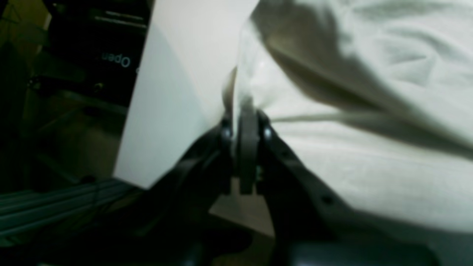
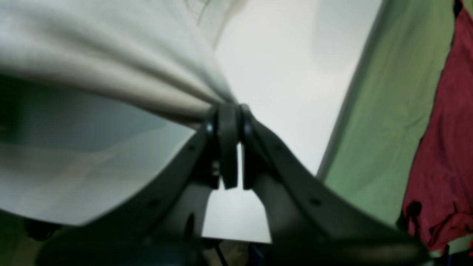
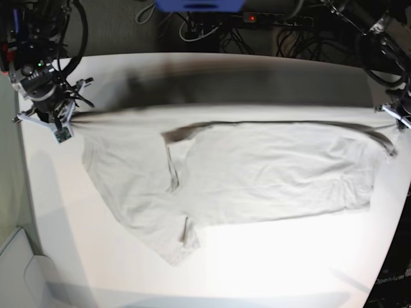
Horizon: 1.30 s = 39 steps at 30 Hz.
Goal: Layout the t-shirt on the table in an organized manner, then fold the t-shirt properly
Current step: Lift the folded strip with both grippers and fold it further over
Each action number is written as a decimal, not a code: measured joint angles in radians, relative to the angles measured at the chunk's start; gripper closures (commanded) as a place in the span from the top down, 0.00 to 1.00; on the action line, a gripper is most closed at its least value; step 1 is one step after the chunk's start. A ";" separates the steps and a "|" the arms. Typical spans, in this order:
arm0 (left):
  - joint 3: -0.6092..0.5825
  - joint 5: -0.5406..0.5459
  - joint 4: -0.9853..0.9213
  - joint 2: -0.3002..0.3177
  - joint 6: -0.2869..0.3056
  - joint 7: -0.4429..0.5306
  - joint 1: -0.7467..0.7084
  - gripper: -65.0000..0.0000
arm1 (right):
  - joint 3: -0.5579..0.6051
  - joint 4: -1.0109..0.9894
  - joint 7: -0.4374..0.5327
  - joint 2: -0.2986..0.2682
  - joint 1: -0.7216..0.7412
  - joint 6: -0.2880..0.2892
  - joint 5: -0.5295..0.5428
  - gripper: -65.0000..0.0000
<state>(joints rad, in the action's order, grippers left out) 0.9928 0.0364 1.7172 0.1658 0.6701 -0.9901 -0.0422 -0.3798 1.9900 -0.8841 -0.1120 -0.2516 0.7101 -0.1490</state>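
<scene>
The light grey-beige t-shirt (image 3: 257, 173) is stretched wide across the white table (image 3: 270, 263), its far edge lifted and blurred, its lower part resting on the top. My right gripper (image 3: 69, 115), at the base view's left, is shut on one end of the shirt's raised edge; in the right wrist view the jaws (image 2: 229, 111) pinch bunched cloth (image 2: 92, 55). My left gripper (image 3: 393, 119), at the base view's right edge, is shut on the other end; in the left wrist view it (image 1: 247, 111) pinches the cloth (image 1: 369, 111) above the table (image 1: 177, 92).
Cables and a power strip (image 3: 270, 19) lie behind the table's far edge. A green and a red cloth surface (image 2: 443, 147) show beyond the table edge in the right wrist view. Dark equipment (image 1: 92, 55) stands off the table in the left wrist view.
</scene>
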 measured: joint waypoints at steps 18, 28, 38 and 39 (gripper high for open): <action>-0.124 -0.036 0.028 -0.005 -0.006 -0.096 -0.005 0.00 | -0.040 0.001 -0.100 0.018 0.018 0.000 -0.023 0.00; -0.124 -0.039 0.028 -0.002 -0.007 -0.094 -0.002 0.00 | 0.084 0.001 -0.100 0.129 -0.060 0.000 -0.014 0.19; -0.123 -0.039 0.028 0.000 -0.007 -0.095 -0.002 0.00 | 0.102 0.001 -0.148 0.164 -0.060 0.000 -0.021 0.49; -0.123 -0.039 0.028 0.000 -0.007 -0.095 -0.002 0.00 | 0.102 0.000 -0.148 0.164 -0.060 0.000 -0.018 0.49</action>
<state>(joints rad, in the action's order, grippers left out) 0.8696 -0.0029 1.7454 0.1658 0.6632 -1.0847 -0.0441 -0.2775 1.9903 -1.0321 0.0525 -0.3119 0.7097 -0.1673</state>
